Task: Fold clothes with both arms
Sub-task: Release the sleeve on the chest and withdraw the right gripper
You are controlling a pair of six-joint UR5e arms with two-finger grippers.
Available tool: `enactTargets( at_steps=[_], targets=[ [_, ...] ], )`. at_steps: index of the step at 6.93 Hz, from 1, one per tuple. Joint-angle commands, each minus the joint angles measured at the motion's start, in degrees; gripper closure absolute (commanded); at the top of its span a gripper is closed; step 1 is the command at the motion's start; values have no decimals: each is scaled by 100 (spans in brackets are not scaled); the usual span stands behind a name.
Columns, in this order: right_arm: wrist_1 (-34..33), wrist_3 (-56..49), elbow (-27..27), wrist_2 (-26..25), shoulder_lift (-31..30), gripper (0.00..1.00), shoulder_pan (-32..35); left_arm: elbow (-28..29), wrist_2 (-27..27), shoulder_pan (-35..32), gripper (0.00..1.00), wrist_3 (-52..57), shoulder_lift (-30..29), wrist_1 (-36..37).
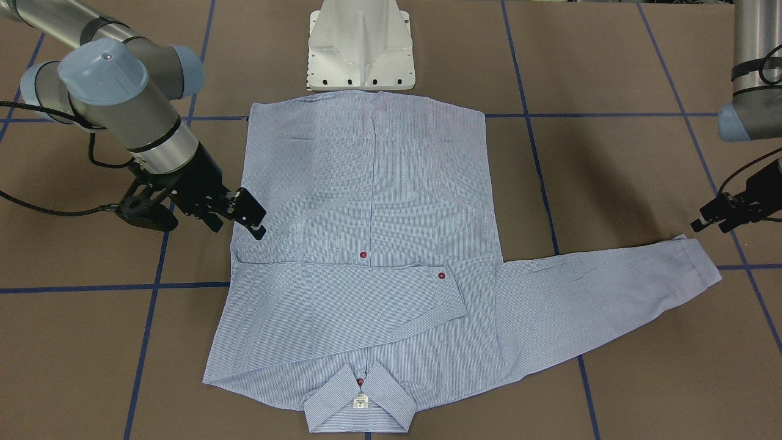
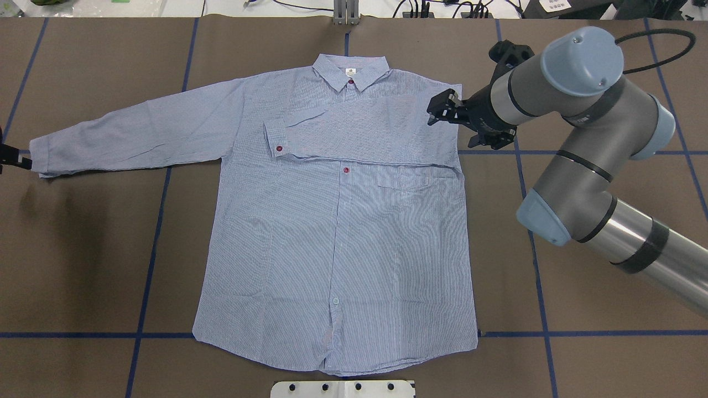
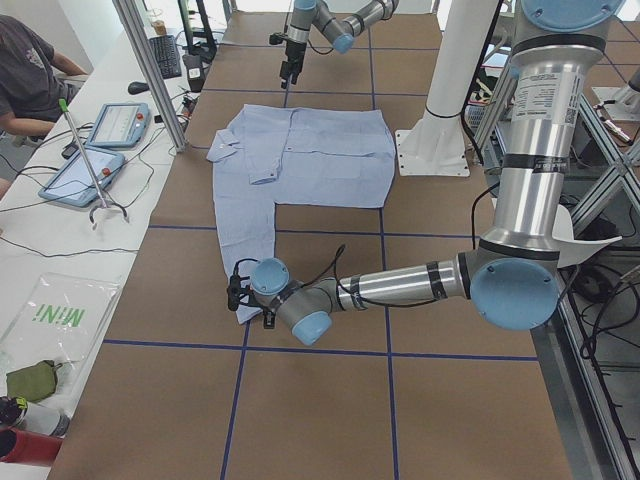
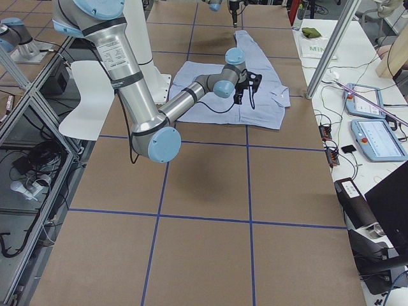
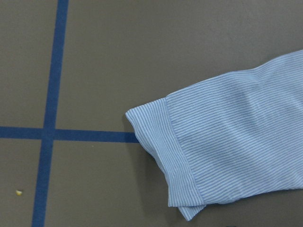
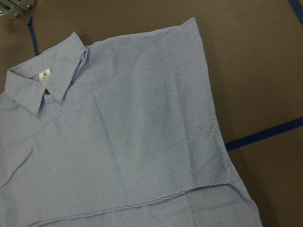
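The light blue striped shirt (image 2: 343, 249) lies flat and buttoned on the brown table, collar (image 2: 351, 72) at the far side. Its sleeve on my right side (image 2: 359, 132) is folded across the chest. The other sleeve (image 2: 127, 132) stretches out to my left. My right gripper (image 2: 437, 113) is open and empty, just over the shirt's right shoulder edge; it also shows in the front view (image 1: 253, 220). My left gripper (image 1: 702, 221) looks open and empty, close beside the outstretched cuff (image 5: 175, 156) without touching it.
The white pedestal base (image 1: 360, 49) stands at the shirt's hem. Blue tape lines (image 2: 155, 232) cross the table. A side bench with tablets (image 3: 110, 125) and an aluminium post (image 3: 150, 70) runs along the far edge, where a person sits (image 3: 30, 70).
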Motion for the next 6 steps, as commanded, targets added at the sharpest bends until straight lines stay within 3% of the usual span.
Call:
enactTargets(
  at_steps=[1,2,3,5,6],
  targets=[
    [21,-87,195,-33,-336,0,21,209,0,132,23,-146,-203,-28],
    [21,-87,222,-33,-371,0,30,401,0,159,26,-146,-369,-28],
    [21,-87,222,-42,-424,0,47,463,0,168,36,-146,-397,-37],
    [13,-87,274,-112,-459,0,48,482,113,168,74,-137,-397,-37],
    [13,-87,301,-113,-495,0,56,456,175,168,100,-137,-397,-37]
  ],
)
